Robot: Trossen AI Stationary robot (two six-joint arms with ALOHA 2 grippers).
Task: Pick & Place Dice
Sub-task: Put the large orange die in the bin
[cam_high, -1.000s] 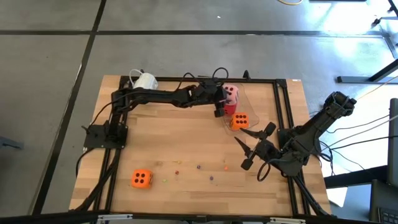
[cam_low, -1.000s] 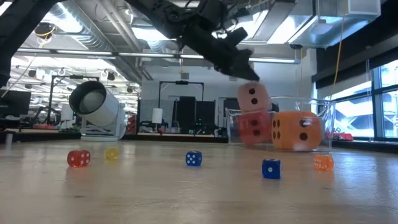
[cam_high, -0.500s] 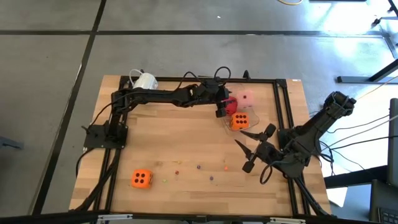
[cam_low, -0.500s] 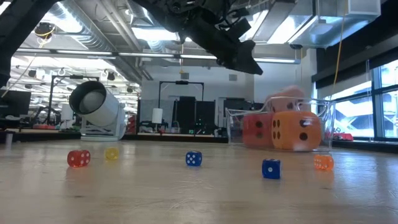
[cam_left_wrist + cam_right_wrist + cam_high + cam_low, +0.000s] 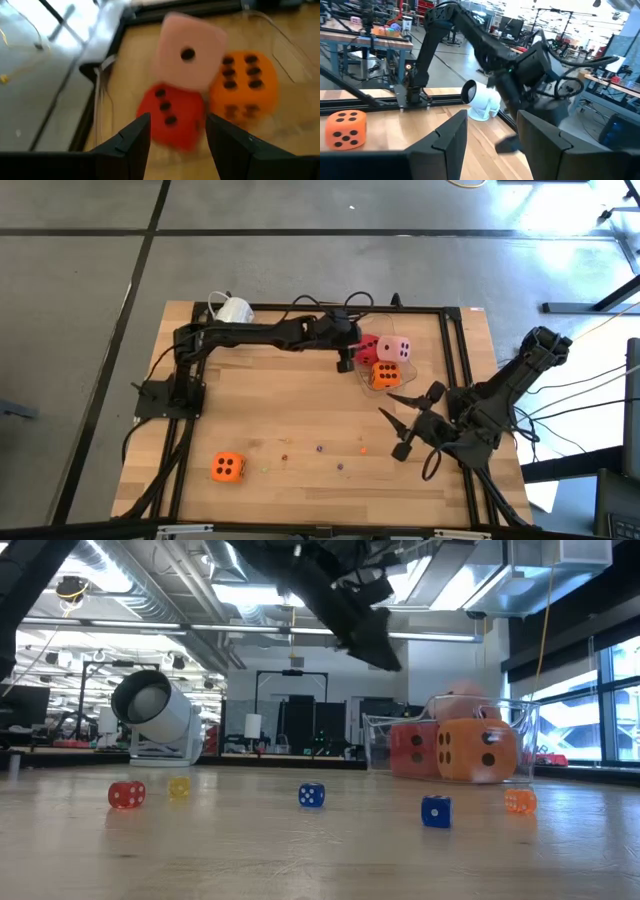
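A clear container (image 5: 408, 376) stands at the table's far right. It holds a red die (image 5: 367, 351), a pink die (image 5: 396, 350) and an orange die (image 5: 385, 375). In the low view the pink die (image 5: 462, 700) sits higher than the red die (image 5: 412, 750) and the orange die (image 5: 475, 750), propped against them. My left gripper (image 5: 346, 360) hovers open just left of the container, holding nothing; its wrist view looks down on the pink die (image 5: 187, 52). A second orange die (image 5: 227, 468) rests on the table near the left front. My right gripper (image 5: 392, 430) waits open at the right.
A white cylinder sits on a small stand at the far left edge. Tiny coloured dice (image 5: 320, 448) are scattered across the near middle of the table. A black frame (image 5: 452, 350) runs along the table's edges. The wood between the tiny dice and the container is bare.
The pink die was just under my left gripper above the container; it has fallen in and come to rest beside the red and orange dice, farther right. My left gripper has drawn back a little toward the table's left and no longer has the die.
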